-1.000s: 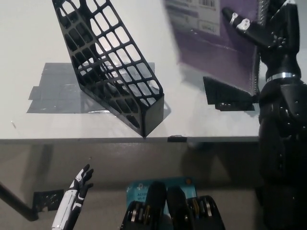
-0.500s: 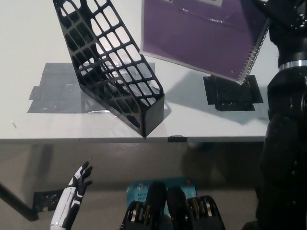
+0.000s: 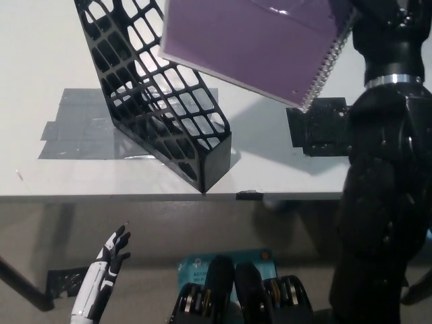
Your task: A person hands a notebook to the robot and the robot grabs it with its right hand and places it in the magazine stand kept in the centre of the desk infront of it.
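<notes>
White desk (image 3: pixel 40 54): notebook (image 3: pixel 250 40) carried above the magazine stand (image 3: pixel 162 108).
Right hand (image 3: pixel 378 20) holds it, fingers unclear; lowering comes next. Left hand (image 3: pixel 111 260) idles, fingers apart.

Single head view, steeply down onto desk (image 3: pixel 54 54)

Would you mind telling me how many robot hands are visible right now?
2: the white left hand hangs at lower left below the desk edge; the right hand is partly visible beside the purple notebook.
</notes>
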